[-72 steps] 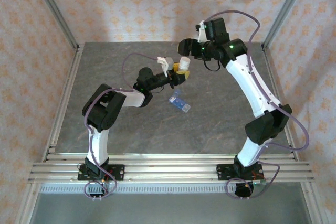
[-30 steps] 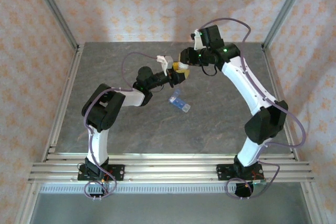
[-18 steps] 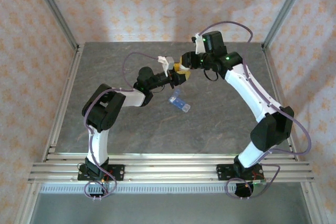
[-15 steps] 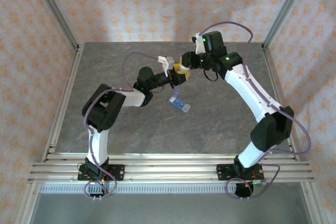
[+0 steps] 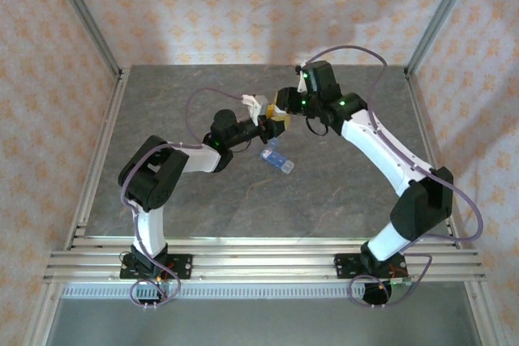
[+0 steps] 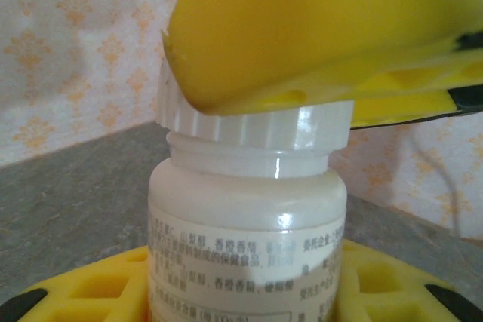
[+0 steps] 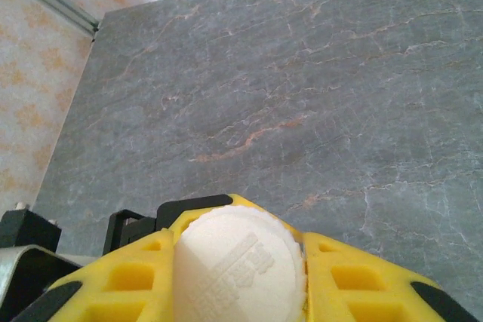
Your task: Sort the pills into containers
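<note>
My left gripper [image 6: 245, 295] is shut on the body of a white pill bottle [image 6: 245, 231] and holds it upright above the table, its yellow fingers [image 6: 94, 288] on either side. My right gripper [image 7: 238, 280] comes down from above and is shut on the bottle's ribbed white cap [image 7: 238, 258], which its yellow fingers [image 7: 358, 284] flank. From above, both grippers meet at the bottle [image 5: 277, 116]. The containers [image 5: 277, 160], a small translucent light-blue pill box, lie on the table just in front of the grippers. The pills are hidden.
The grey marbled table [image 5: 340, 192] is framed by metal posts [image 5: 81, 14] and patterned walls. The right arm [image 5: 381, 151] arches over the table's right half and the left arm [image 5: 162, 168] over the left.
My right gripper has swung down onto the bottle cap and closed round it. The left arm has shifted a little while still holding the bottle.
</note>
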`<move>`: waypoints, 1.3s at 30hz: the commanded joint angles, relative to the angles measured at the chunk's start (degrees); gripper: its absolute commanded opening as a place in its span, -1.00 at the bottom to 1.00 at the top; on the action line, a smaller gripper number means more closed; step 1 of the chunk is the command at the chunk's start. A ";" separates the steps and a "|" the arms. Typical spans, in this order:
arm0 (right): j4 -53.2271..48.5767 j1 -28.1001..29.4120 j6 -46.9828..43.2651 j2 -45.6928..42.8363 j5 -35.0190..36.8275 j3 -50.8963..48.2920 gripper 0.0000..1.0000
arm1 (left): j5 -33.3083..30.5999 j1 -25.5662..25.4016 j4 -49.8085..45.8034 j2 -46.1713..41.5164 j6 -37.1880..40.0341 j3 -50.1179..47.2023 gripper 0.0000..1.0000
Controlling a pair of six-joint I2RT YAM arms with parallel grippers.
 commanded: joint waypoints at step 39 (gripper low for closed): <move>-9.18 -1.77 -0.86 -1.49 0.31 9.04 0.62 | -1.00 0.48 8.59 -1.81 1.34 2.58 -1.00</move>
